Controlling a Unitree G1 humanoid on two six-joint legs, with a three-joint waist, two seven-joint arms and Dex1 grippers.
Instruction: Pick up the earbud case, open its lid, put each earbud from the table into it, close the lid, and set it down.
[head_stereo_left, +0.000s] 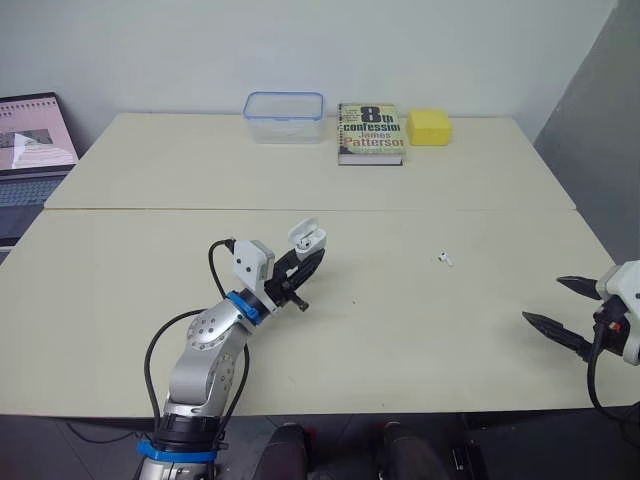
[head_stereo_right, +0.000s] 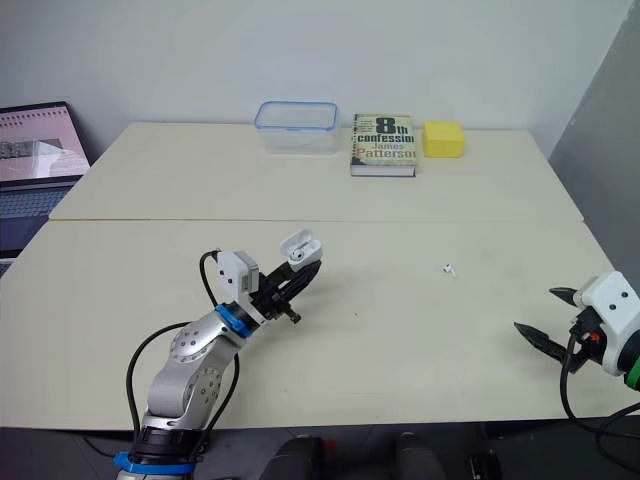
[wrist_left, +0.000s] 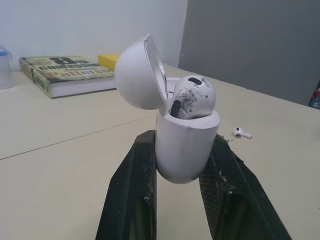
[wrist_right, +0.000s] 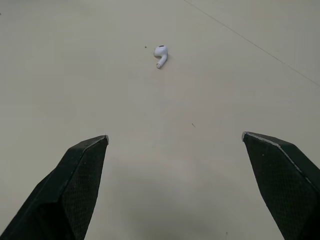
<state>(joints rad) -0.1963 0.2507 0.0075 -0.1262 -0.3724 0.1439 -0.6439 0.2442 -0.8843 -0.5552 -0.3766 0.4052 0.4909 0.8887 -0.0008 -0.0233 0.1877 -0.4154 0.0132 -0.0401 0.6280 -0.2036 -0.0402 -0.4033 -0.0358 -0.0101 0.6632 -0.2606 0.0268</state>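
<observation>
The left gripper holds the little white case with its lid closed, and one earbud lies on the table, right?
Not quite: the lid is open, tipped back, as the left wrist view shows. The left gripper does hold the earbud case, and one earbud lies on the table.

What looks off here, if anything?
The earbud in the open earbud case, held by the left gripper, carries dark smudges and looks not fully seated. A loose earbud lies on the table.
</observation>
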